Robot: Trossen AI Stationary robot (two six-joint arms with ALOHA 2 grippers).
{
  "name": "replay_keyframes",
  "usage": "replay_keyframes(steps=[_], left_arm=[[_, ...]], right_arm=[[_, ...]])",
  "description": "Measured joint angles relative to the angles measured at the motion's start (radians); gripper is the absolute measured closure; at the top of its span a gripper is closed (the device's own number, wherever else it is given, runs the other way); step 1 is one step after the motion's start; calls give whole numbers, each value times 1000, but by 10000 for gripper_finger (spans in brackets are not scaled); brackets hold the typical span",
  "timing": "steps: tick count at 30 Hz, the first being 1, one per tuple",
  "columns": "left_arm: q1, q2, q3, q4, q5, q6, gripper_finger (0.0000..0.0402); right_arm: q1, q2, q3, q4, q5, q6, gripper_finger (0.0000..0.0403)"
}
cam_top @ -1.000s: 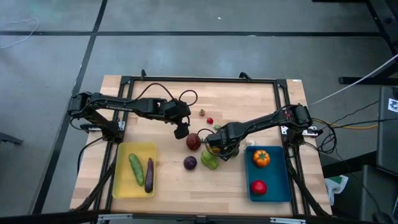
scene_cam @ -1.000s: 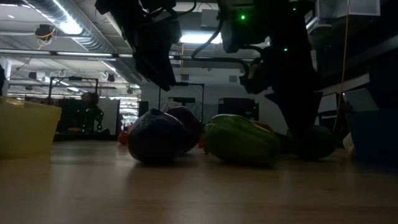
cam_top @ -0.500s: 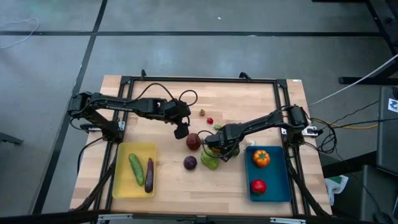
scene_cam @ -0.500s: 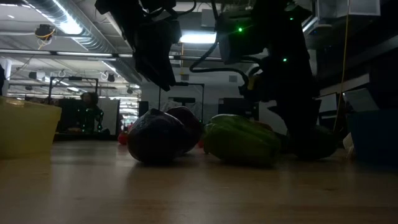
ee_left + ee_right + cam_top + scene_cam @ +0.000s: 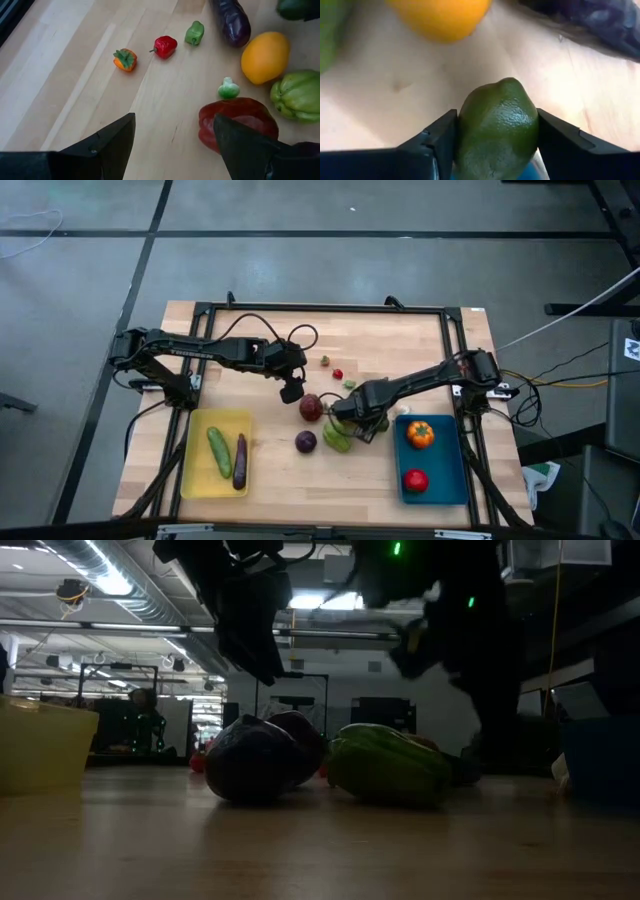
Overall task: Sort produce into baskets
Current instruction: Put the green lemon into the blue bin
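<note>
My right gripper is at the produce pile in the table's middle, shut on a green avocado. An orange and a purple eggplant lie just beyond it. My left gripper hangs open above the table, next to a dark red pepper. The yellow basket at the near left holds a cucumber and an eggplant. The blue basket at the near right holds an orange pepper and a red piece. My right gripper pinches the avocado between its two fingers, one on each of its rounded sides. The avocado's narrower end points away from the wrist. Whether it is clear of the table I cannot tell.
A green pepper and a round purple eggplant lie near the pile's front. Three small peppers, orange, red and green, lie toward the far side. Bare wood lies between the two baskets.
My right arm has dipped a little over the pile and then come up again; my left arm has kept still.
</note>
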Motion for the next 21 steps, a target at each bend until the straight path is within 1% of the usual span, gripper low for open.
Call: replay_keyframes(steps=[4, 9, 15, 21], left_arm=[[0, 0, 0, 5, 0, 0, 137], [0, 0, 0, 27, 0, -3, 137], [-1, 0, 0, 54, 0, -3, 137], [-2, 0, 1, 52, 0, -11, 137]], right_arm=[[49, -38, 50, -65, -1, 0, 172], [154, -83, 116, -156, -3, 3, 172], [315, -105, 119, -178, 17, 61, 170], [456, -104, 75, -183, 17, 186, 170]])
